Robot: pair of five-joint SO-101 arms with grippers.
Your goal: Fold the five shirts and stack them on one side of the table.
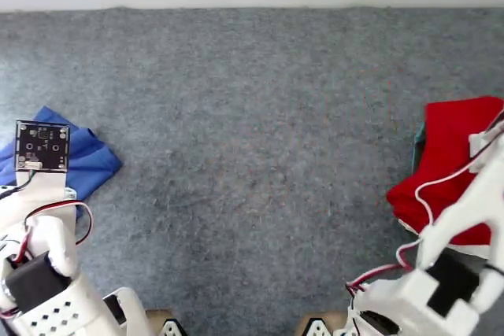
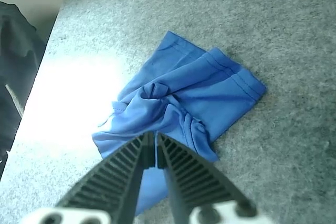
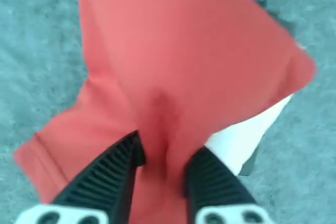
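At the left edge of the high view, a blue shirt (image 1: 93, 161) is seen lying crumpled on the grey felt tabletop (image 1: 252, 116), partly covered by the left arm. In the left wrist view the blue shirt (image 2: 184, 103) sits mid-frame, bunched into ridges near its centre and flatter toward the hemmed edge at the right. The left tool (image 2: 155, 139) is held well above the shirt with its jaws pressed together; no cloth can be made out between them.

The fabric is judged light, limp and thin – it will sag and drag on the felt rather than slide cleanly. A hemmed corner or a shoulder seam would be the better place to grip, since a pinch in the crumpled middle would only gather it further.

At the right edge of the high view a red shirt (image 1: 449, 163) lies on top of a pile. In the right wrist view the right tool (image 3: 165, 148) is closed around a raised fold of the red shirt (image 3: 184, 51) – the cloth puckers between its jaws. A white garment (image 3: 247, 140) shows beneath it. Equally soft, the red shirt is likely to droop from this single pinch.
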